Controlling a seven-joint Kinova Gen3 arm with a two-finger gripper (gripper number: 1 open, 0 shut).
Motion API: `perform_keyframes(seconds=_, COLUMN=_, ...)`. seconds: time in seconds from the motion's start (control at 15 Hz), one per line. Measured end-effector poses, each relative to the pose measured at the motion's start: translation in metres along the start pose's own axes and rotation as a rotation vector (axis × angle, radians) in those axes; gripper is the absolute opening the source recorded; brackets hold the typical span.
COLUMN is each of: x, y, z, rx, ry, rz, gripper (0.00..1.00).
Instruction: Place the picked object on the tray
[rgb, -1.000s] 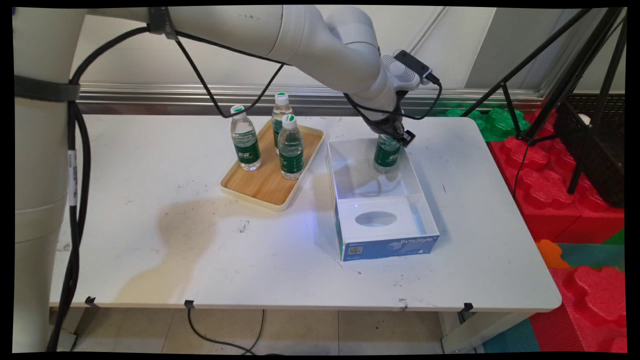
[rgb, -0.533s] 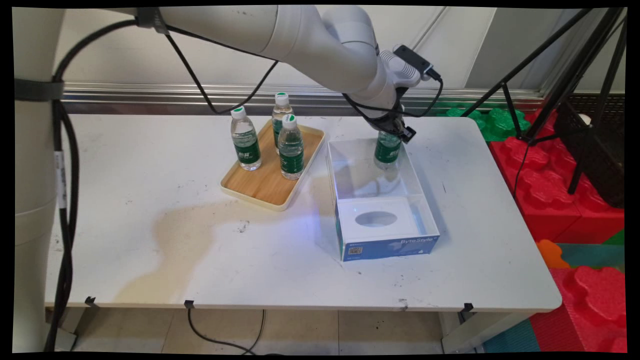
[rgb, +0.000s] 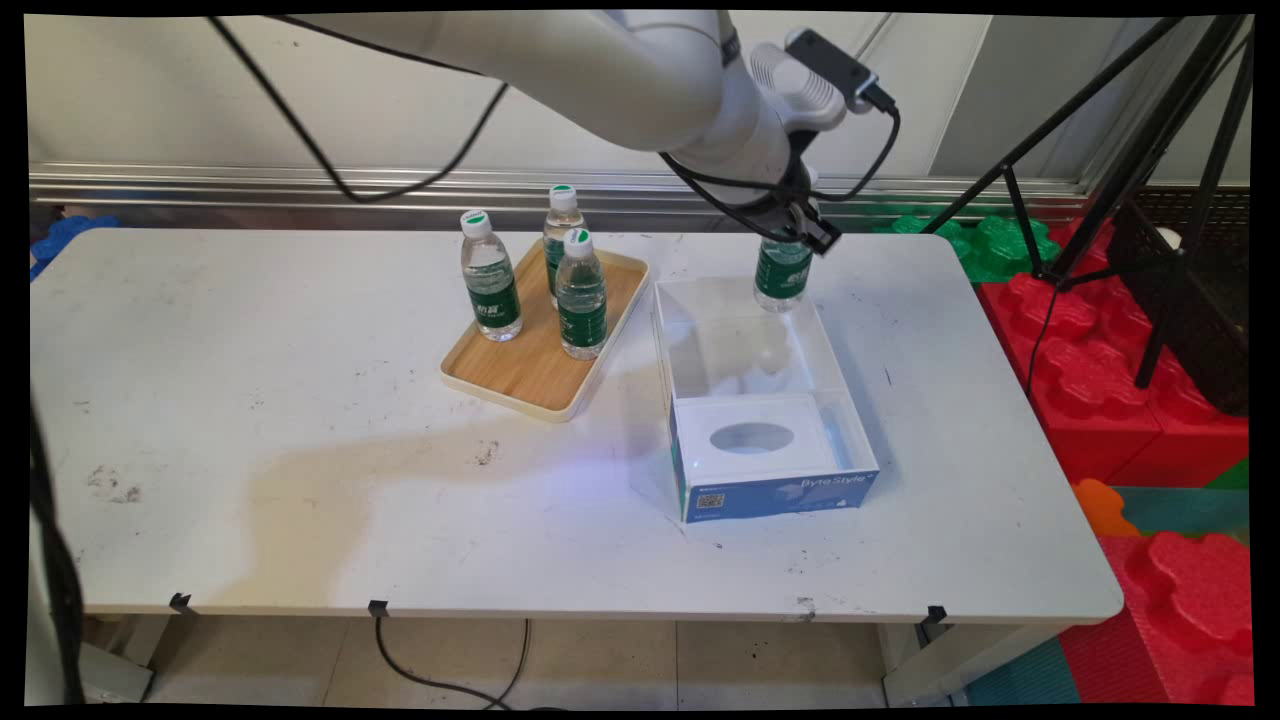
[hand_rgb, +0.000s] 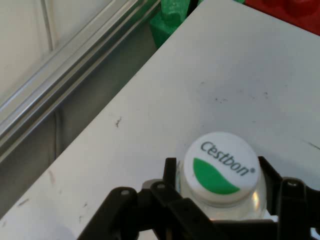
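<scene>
Your hand (rgb: 797, 232) is closed round the neck of a water bottle (rgb: 781, 276), its white and green Cestbon cap (hand_rgb: 220, 169) showing between the fingers (hand_rgb: 172, 172). You hold the bottle upright in the air above the far end of the clear box (rgb: 760, 400). Just left of the box, the wooden tray (rgb: 528, 370) carries three more bottles (rgb: 581, 296) on the table (rgb: 300, 450).

Clear, glossy plastic showed on the held bottle (rgb: 781, 277), its cap (hand_rgb: 220, 168) smooth white plastic. The gripper (rgb: 797, 228) gripping it looked matt black, probably plastic. The tray (rgb: 523, 375) had a wood-grain floor. The box (rgb: 760, 400) had glossy transparent walls; the table (rgb: 300, 450) was matt white and scuffed.
</scene>
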Motion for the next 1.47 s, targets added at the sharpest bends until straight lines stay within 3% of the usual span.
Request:
perform_keyframes(seconds=0.6, x=-0.038, y=-0.017, z=-0.094, rx=0.021, ry=-0.004, rz=0.027, gripper=0.0)
perform_keyframes(seconds=1.0, x=-0.094, y=-0.044, z=-0.151, rx=0.05, ry=-0.065, rz=0.027, gripper=0.0)
perform_keyframes(seconds=1.47, x=-0.142, y=-0.078, z=-0.18, rx=0.064, ry=-0.127, rz=0.002, gripper=0.0)
